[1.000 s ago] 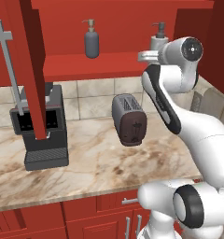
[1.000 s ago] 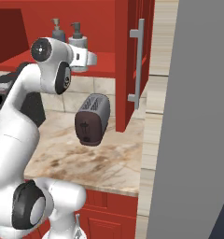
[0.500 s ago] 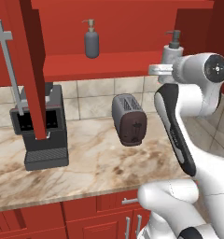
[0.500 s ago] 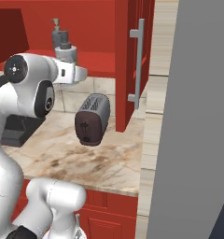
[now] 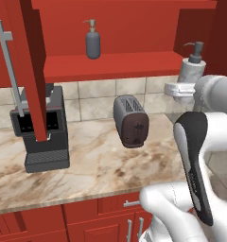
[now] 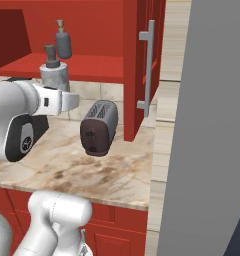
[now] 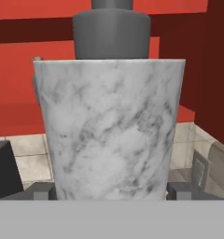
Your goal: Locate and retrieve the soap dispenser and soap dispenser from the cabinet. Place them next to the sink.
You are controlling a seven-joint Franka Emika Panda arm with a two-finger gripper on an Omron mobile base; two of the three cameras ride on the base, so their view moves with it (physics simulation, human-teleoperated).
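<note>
Clamping marbled soap dispenser (image 7: 111, 135) between fingers (image 7: 179, 190), just off the cabinet shelf (image 5: 115, 65)

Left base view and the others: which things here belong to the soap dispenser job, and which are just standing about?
Job:
marbled soap dispenser, between the gripper fingers
dark grey soap dispenser on the cabinet shelf
open cabinet door

Standing about:
toaster
coffee machine
marble counter

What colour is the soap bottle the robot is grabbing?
White with grey marbling, topped by a dark grey pump; the marbled soap dispenser shows best in the hand view.
</note>
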